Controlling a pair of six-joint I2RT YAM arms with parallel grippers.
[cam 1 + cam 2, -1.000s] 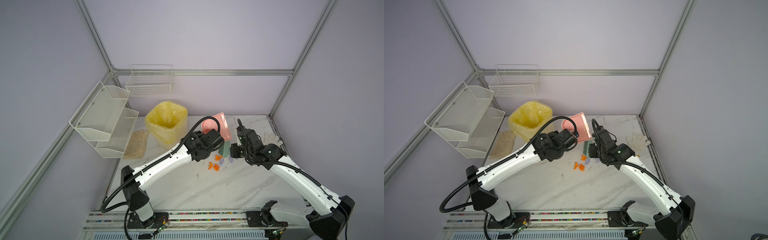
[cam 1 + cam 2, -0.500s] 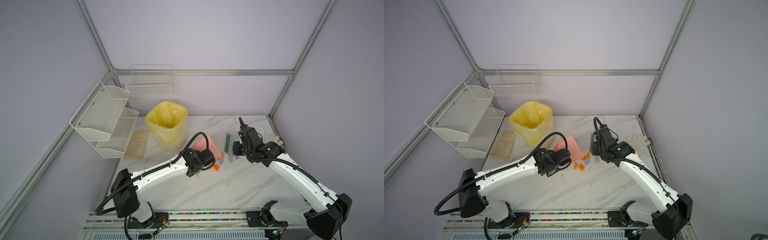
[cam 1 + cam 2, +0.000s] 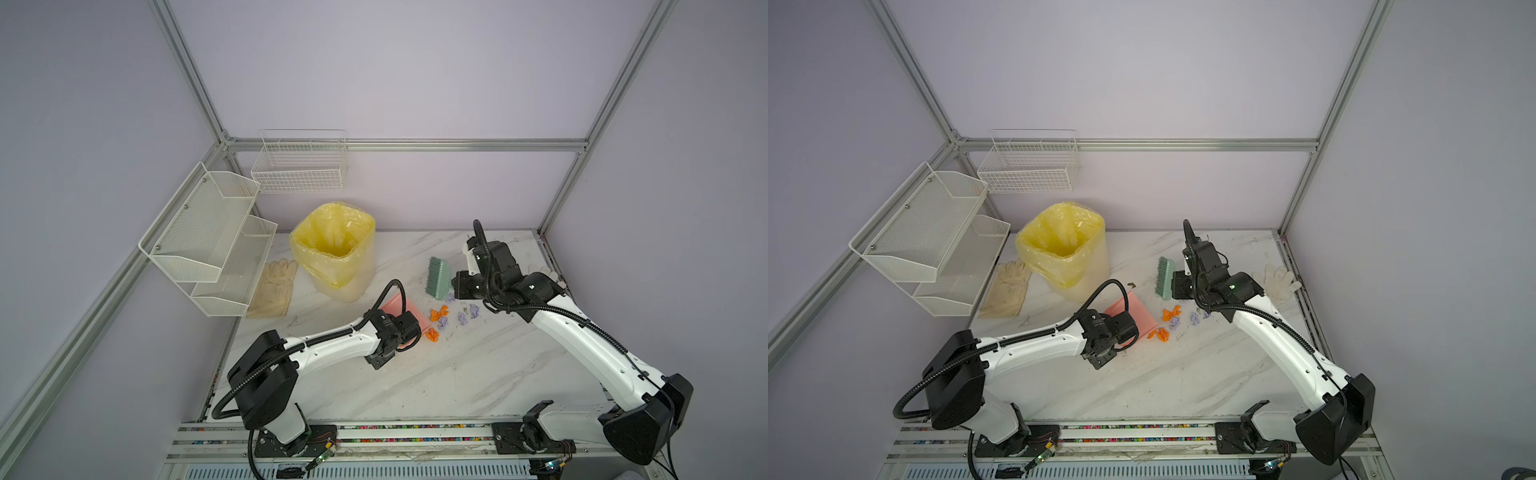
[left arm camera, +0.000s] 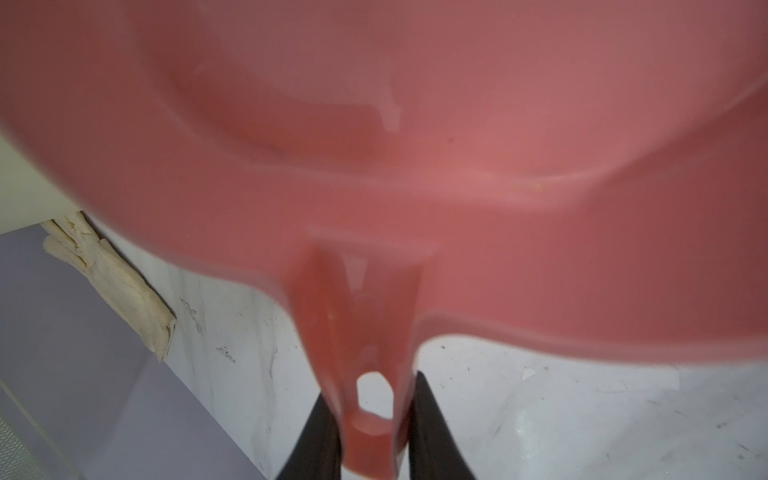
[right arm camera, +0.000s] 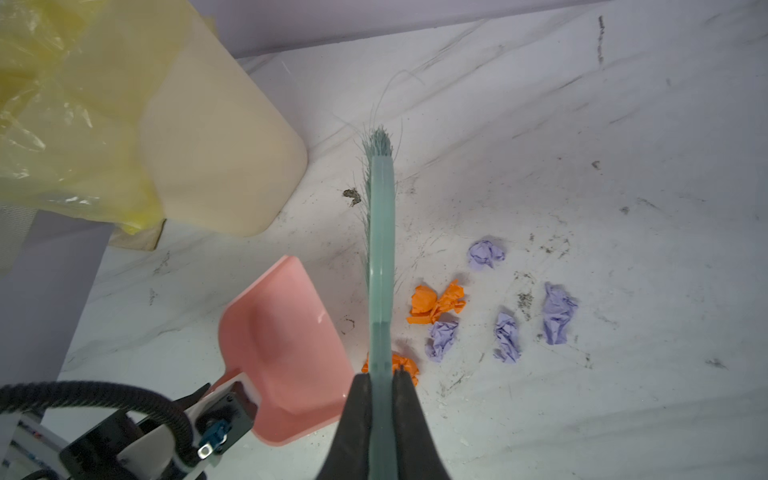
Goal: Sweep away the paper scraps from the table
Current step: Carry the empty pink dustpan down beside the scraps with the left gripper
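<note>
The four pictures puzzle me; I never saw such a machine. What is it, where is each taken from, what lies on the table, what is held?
These are two robot arms with two-finger grippers. Two pictures look down from above on the whole table; the other two come from a camera on each wrist. The left gripper is shut on the handle of the pink dustpan, the right gripper on a green brush. Orange and purple paper scraps lie beside the dustpan. Also there: a yellow-lined bin and gloves.
</note>
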